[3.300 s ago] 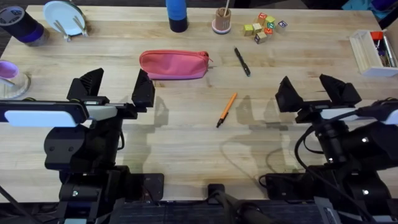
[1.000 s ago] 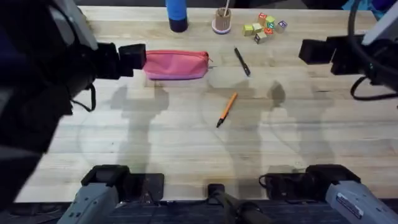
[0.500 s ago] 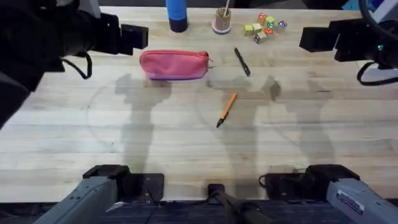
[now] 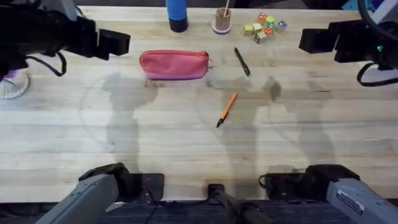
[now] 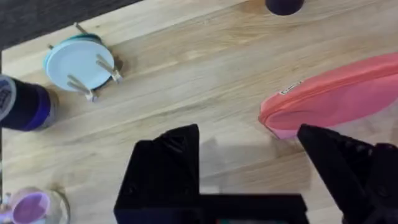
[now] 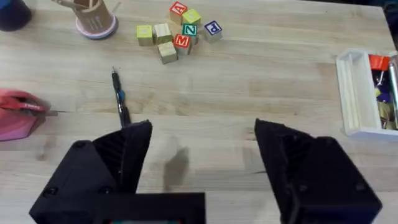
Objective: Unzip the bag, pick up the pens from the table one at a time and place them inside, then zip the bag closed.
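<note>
The bag [image 5: 336, 99] runs off the right frame edge in the left wrist view. In the right wrist view the left edge cuts it, and the black pen's [image 6: 119, 98] lower end hides behind a jaw.

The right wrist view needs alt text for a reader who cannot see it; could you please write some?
The right gripper, open, hangs above the table, with the black pen lying just beyond one finger. One end of the pink bag shows at the edge, and lettered wooden blocks and a white tray lie farther off.
</note>
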Motion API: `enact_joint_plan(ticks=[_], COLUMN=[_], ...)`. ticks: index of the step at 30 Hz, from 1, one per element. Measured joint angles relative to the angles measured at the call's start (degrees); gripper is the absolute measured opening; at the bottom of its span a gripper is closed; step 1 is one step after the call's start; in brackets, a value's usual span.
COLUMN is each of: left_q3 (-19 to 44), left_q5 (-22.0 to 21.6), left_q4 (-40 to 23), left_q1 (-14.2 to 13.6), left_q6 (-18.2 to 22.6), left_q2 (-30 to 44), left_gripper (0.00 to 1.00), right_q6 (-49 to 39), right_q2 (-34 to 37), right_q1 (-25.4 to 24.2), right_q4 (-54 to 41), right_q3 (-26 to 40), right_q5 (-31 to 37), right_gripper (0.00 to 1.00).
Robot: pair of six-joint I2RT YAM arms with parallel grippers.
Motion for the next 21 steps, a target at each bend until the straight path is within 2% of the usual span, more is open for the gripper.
enact_joint_plan(ticks=[1,2,3,6,10,15,21], left_q3=[0.0,0.0,0.0,0.0,0.0,0.0,0.0], left_q5=[1.5,6.8,8.5,11.7,13.7,14.8,14.8], left_q4=[0.0,-0.1,-0.1,-0.1,-0.6,-1.4,-1.5], left_q1=[0.9,2.9,3.2,3.3,3.3,3.3,3.3], left_q6=[1.4,6.7,8.8,14.2,20.5,25.4,27.2], left_q2=[0.1,0.2,0.2,0.4,1.6,3.6,5.2], left_gripper=[0.991,0.991,0.991,0.991,0.991,0.992,0.993], right_q6=[0.0,0.0,0.0,0.0,-0.2,-0.2,-0.2], right_q2=[0.0,0.0,0.0,0.0,0.0,0.0,0.0], right_q1=[0.0,0.0,0.0,0.0,0.0,0.0,0.0], right_q4=[0.0,0.0,0.0,0.0,0.0,0.0,0.0], right_q3=[0.0,0.0,0.0,0.0,0.0,0.0,0.0], right_q5=[0.0,0.0,0.0,0.0,0.0,0.0,0.0], right_gripper=[0.997,0.997,0.997,0.997,0.997,0.997,0.997])
